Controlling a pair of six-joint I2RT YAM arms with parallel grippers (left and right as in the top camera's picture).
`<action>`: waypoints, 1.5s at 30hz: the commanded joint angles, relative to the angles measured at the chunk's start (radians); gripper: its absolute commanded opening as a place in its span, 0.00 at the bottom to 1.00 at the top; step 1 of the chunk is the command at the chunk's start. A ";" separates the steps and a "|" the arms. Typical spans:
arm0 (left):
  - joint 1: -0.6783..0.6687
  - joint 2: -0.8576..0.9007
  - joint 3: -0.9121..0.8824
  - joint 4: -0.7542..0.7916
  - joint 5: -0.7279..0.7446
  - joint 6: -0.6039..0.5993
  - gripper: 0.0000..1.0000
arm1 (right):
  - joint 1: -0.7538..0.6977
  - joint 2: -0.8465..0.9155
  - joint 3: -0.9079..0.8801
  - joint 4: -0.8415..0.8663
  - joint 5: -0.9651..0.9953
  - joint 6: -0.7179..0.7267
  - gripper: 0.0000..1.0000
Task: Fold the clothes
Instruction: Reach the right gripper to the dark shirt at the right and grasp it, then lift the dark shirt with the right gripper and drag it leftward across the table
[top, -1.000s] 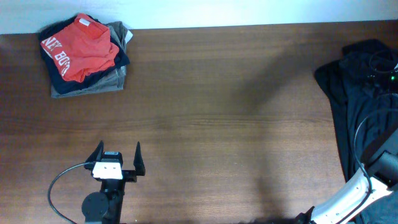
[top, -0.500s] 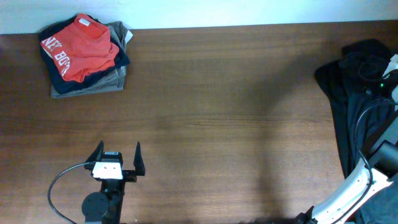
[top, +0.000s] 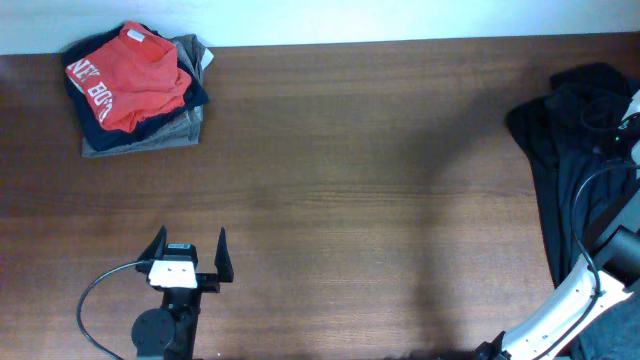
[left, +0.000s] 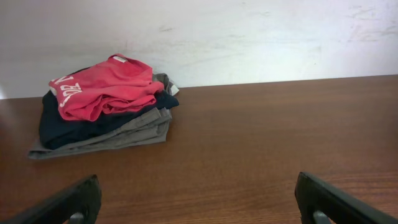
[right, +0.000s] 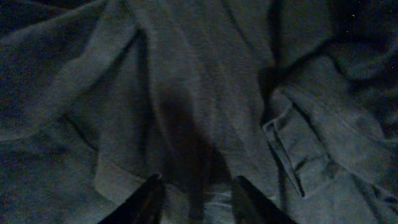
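A heap of dark crumpled clothes (top: 570, 150) lies at the table's right edge. My right gripper (top: 630, 108) is down in that heap, mostly cut off by the overhead view's edge. In the right wrist view its fingers (right: 196, 193) have narrowed onto a raised fold of the dark garment (right: 205, 93), which bunches between them. A folded stack (top: 135, 90), with a red garment on navy and grey ones, rests at the far left corner and also shows as the stack (left: 106, 102). My left gripper (top: 190, 248) hovers open and empty near the front left (left: 199, 205).
A brown wooden table (top: 360, 200) runs up to a white wall (left: 249, 37) behind it. The right arm's white link and black cable (top: 575, 290) cross the front right corner beside the dark clothes.
The right gripper's jaws have drawn in from wide open onto a fold of the dark garment. In the overhead view its wrist shifted slightly toward the front. The left arm stayed still.
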 joint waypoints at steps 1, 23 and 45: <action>0.003 -0.006 -0.005 -0.002 -0.004 0.015 0.99 | -0.015 0.015 0.013 0.005 0.026 0.000 0.30; 0.003 -0.006 -0.005 -0.002 -0.004 0.015 0.99 | -0.013 -0.198 0.021 -0.031 -0.400 0.081 0.04; 0.003 -0.006 -0.005 -0.002 -0.004 0.015 0.99 | 0.464 -0.480 0.021 -0.039 -0.716 0.309 0.04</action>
